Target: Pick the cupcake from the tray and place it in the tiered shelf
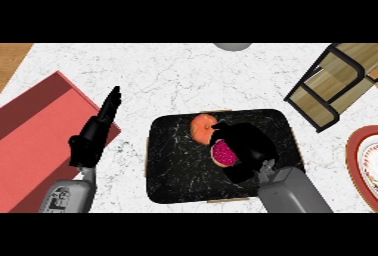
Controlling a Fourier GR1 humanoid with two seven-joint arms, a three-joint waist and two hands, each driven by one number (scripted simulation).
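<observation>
Head view: cupcake (222, 153) lies under the curled right hand (247, 147).

A kitchen: white marble counter (184, 75), black tray (166, 170) of baked goods, tiered shelf (332, 85), plate (362, 160).

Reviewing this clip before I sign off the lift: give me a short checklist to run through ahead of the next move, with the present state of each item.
1. Right hand curled round the cupcake: ok.
2. Cupcake off the tray: cannot tell.
3. Orange item beside the hand, touching or apart: cannot tell.
4. Tiered shelf in view, upper right: ok.
5. Left hand open, resting away from the tray: ok.
</observation>
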